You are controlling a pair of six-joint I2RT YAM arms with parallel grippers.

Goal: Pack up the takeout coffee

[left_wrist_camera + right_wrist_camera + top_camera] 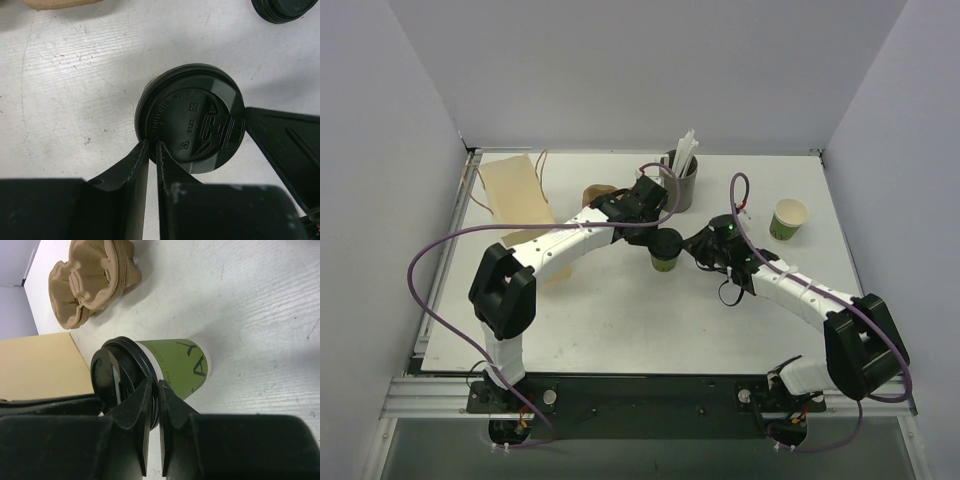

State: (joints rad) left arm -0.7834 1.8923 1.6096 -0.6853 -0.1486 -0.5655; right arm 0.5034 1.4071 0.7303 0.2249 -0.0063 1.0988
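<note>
The takeout coffee is a green paper cup point(665, 263) standing mid-table with a black lid point(666, 241) on it. In the left wrist view I look down on the lid point(192, 117). My left gripper point(152, 146) is shut, with its tips touching the lid's near edge. In the right wrist view the cup point(177, 367) shows from the side. My right gripper point(155, 385) is shut, with its tips against the lid's rim point(127, 357). In the top view both grippers, left point(655, 230) and right point(688, 247), meet at the lid.
A grey cup of white straws point(681, 178) stands behind the coffee. A second, open green cup point(788, 218) stands at the right. A brown paper bag point(516, 190) and a brown pulp carrier point(599, 194) lie at the back left. A spare black lid point(285, 10) lies nearby.
</note>
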